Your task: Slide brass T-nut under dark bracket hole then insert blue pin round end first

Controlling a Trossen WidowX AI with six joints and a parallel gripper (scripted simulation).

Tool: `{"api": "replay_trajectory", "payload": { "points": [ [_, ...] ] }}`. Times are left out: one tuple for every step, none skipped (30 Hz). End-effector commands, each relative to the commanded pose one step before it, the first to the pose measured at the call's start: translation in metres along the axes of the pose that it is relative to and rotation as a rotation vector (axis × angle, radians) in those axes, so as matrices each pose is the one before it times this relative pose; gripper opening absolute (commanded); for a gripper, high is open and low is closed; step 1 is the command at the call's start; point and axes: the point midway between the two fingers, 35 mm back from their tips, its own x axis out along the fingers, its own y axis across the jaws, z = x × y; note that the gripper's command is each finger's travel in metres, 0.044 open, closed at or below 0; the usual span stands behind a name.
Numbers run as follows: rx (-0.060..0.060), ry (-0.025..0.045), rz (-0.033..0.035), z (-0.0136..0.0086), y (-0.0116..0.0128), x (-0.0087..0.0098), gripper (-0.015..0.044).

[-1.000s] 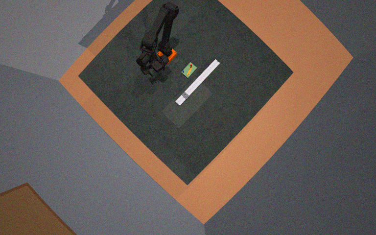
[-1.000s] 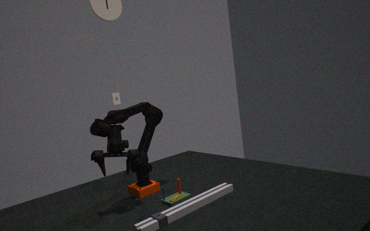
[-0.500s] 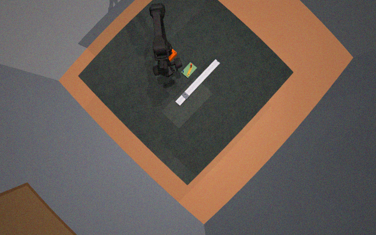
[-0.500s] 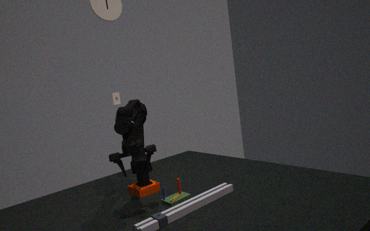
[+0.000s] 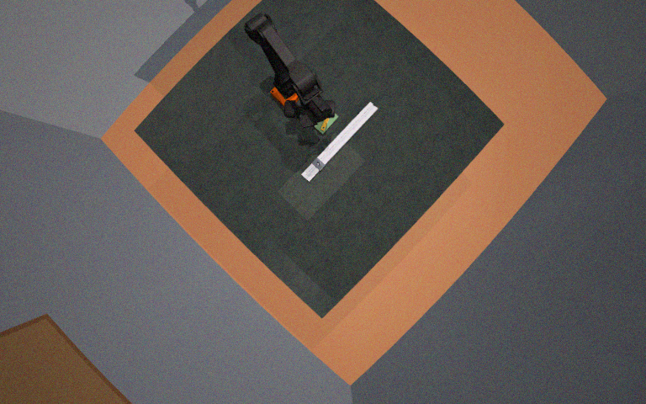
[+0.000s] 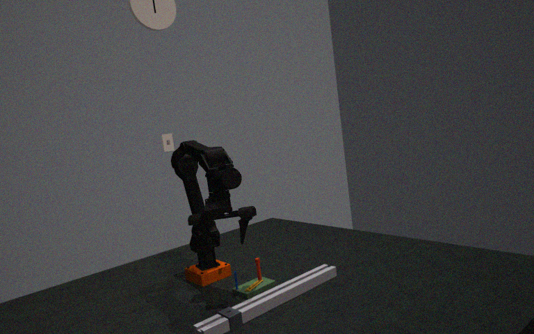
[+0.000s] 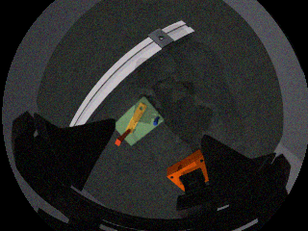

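the open gripper (image 6: 225, 241) (image 7: 159, 129), empty, hangs above the green tray (image 6: 270, 282) (image 7: 131, 140).

left to right: blue pin (image 6: 236, 280) (image 7: 156, 120) upright, brass nut (image 6: 253, 285) (image 7: 138, 115) on the tray, its orange handle (image 6: 258, 269) (image 7: 118, 141) standing up.

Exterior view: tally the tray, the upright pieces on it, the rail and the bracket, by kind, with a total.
Green tray: 1
Orange handle: 1
Blue pin: 1
Aluminum rail: 1
Dark bracket: 1
Total: 5
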Motion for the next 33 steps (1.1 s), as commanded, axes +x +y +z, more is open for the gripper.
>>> {"api": "replay_trajectory", "payload": {
  "points": [
    [0.2502, -0.07051, -0.0955, -0.04005, 0.05193, -0.00698, 0.044],
    [0.0225, -0.00927, -0.00332, -0.0047, 0.00266, -0.00141, 0.044],
    [0.0223, -0.00968, -0.00241, -0.00478, 0.00243, -0.00148, 0.044],
    [0.022, -0.01003, -0.00149, -0.00486, 0.0022, -0.00155, 0.044],
    [0.0219, -0.01033, -0.00055, -0.00494, 0.00197, -0.00163, 0.044],
    [0.0143, -0.00689, 0.00016, -0.00328, 0.00116, -0.00111, 0.044],
    [0.0049, -0.00237, 0.00015, -0.00113, 0.00037, -0.00039, 0.044],
    [0.0002, -0.00008, 0.00001, -0.00004, 0.00001, -0.00001, 0.044],
    [0.0, 0.0, 0.0, 0.0, 0.0, 0.0, 0.044],
    [0.0, 0.0, 0.0, 0.0, 0.0, 0.0, 0.044],
    [0.0, -0.00005, 0.00003, 0.00057, 0.00033, 0.00015, 0.044],
    [0.0, -0.00006, 0.00003, 0.00057, 0.00032, 0.00015, 0.044],
    [0.0, 0.0, 0.0, 0.0, 0.0, 0.0, 0.044],
    [0.0, 0.0, 0.0, 0.0, 0.0, 0.0, 0.044],
    [0.0, 0.0, 0.0, 0.0, 0.0, 0.0, 0.044],
    [0.0, 0.0, 0.0, 0.0, 0.0, 0.0, 0.044],
    [0.0, 0.0, 0.0, 0.0, 0.0, 0.0, 0.044],
    [0.0, 0.0, 0.0, 0.0, 0.0, 0.0, 0.044],
    [0.0, 0.0, 0.0, 0.0, 0.0, 0.0, 0.044],
    [0.0, 0.0, 0.00001, -0.00029, 0.00014, 0.00106, 0.044],
    [0.0, 0.0, 0.00003, -0.00087, 0.00038, 0.00319, 0.044],
    [0.0, 0.0, 0.00004, -0.00145, 0.00053, 0.00532, 0.044],
    [0.0, 0.0, 0.00004, -0.00177, 0.00047, 0.00653, 0.044],
    [0.0, -0.00001, 0.00002, -0.00176, 0.00028, 0.00653, 0.044],
    [0.0, -0.00001, 0.00001, -0.00175, 0.00009, 0.00652, 0.044],
    [0.0, -0.00001, -0.00001, -0.00174, -0.0001, 0.00651, 0.044],
    [0.0, -0.00001, -0.00003, -0.00172, -0.00029, 0.00649, 0.044],
    [0.0, -0.00001, -0.00004, -0.0017, -0.00048, 0.00646, 0.044],
    [0.0, -0.00001, -0.00005, -0.00138, -0.00053, 0.00525, 0.044],
    [0.0, -0.00006, 0.00003, -0.00022, 0.00045, 0.00328, 0.044],
    [0.0, -0.00002, 0.00001, -0.00007, 0.00014, 0.0011, 0.044],
    [0.0, 0.0, 0.0, 0.0, 0.0, 0.0, 0.044],
    [0.0, 0.0, 0.0, 0.0, 0.0, 0.0, 0.044]
  ]
}}
